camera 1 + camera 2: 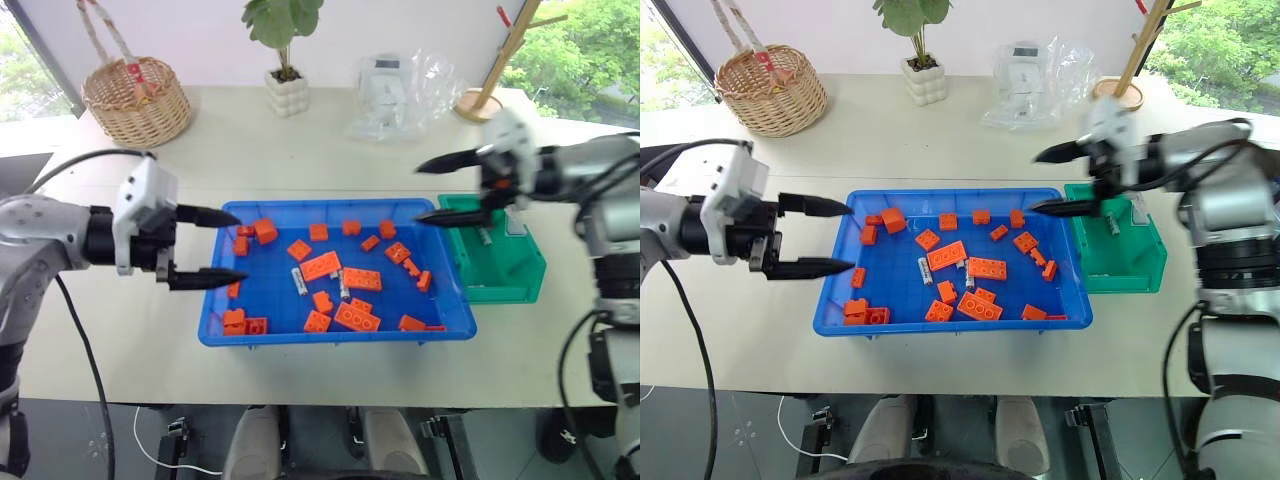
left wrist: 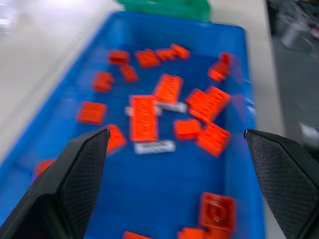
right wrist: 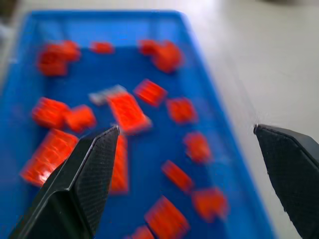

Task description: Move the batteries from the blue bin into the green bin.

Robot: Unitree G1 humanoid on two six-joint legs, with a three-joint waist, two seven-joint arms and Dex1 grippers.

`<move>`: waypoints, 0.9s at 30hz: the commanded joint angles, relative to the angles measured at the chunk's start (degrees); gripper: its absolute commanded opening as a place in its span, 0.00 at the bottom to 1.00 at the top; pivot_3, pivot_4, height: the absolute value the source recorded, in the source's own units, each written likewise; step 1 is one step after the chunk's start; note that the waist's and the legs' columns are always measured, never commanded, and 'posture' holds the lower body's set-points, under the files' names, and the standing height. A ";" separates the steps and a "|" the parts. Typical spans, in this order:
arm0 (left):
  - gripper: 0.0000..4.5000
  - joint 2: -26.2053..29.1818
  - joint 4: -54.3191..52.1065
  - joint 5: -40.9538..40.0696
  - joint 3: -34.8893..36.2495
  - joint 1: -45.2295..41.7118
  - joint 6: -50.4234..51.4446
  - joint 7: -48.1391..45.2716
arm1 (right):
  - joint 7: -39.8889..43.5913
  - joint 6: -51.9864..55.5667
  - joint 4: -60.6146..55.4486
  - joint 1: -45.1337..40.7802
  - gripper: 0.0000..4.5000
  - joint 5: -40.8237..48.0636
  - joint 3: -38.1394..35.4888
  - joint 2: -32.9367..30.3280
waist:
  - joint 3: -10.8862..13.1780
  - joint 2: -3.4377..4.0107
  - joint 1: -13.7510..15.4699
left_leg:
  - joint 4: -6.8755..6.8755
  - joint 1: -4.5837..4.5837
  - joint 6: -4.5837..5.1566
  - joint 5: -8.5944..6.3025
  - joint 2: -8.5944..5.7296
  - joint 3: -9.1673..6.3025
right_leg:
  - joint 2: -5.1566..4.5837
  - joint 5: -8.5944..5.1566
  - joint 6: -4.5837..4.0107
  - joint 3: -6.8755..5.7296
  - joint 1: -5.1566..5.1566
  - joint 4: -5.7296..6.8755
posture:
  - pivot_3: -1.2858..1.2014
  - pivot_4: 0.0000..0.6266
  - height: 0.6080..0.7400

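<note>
The blue bin (image 1: pixel 330 340) sits mid-table, strewn with several orange bricks. Two batteries (image 1: pixel 297 280) (image 1: pixel 343 283) lie near its middle between the bricks; the left wrist view shows one battery (image 2: pixel 154 147) beside a long brick. To its right stands the green bin (image 1: pixel 510 285), with a slim silvery battery (image 1: pixel 487 236) lying inside. My left gripper (image 1: pixel 240 245) hovers open over the blue bin's left end, pointing right. Open too, my right gripper (image 1: pixel 418 192) points left above the blue bin's right rim, next to the green bin. Nothing is held in either.
Along the back of the table stand a wicker basket (image 1: pixel 137 100), a potted plant (image 1: pixel 287 90), a clear plastic bag (image 1: pixel 400 95) and a wooden stand (image 1: pixel 490 95). Bare table surrounds both bins; its front edge runs just below the blue bin.
</note>
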 commanded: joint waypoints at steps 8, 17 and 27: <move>1.00 0.45 -0.54 1.46 0.43 2.35 -2.55 -0.46 | -0.86 -2.84 1.29 -5.39 0.99 -7.51 15.77 12.71 | -0.03 -0.07 0.37 | 0.11 -0.14 0.01 0.00 -0.06 -0.03 | -0.05 -0.01 -0.02 -0.01 0.01 -0.06 | 0.52 0.24 0.97; 1.00 -0.89 -3.18 1.01 1.54 4.02 -2.86 2.97 | -1.76 -13.25 12.37 -5.65 0.99 -15.89 23.27 19.86 | -0.03 -0.07 0.08 | 0.09 -0.11 0.00 0.00 -0.02 -0.03 | 0.04 0.00 0.00 -0.01 -0.07 0.07 | 0.52 0.24 0.97; 1.00 -1.00 -3.47 0.59 1.21 3.20 -2.65 4.14 | -3.66 -21.41 27.89 -8.79 0.99 -20.92 23.56 26.87 | -0.03 -0.06 -0.11 | 0.08 -0.10 0.00 0.00 -0.02 -0.03 | 0.05 0.00 -0.01 -0.01 -0.08 0.07 | 0.52 0.24 0.97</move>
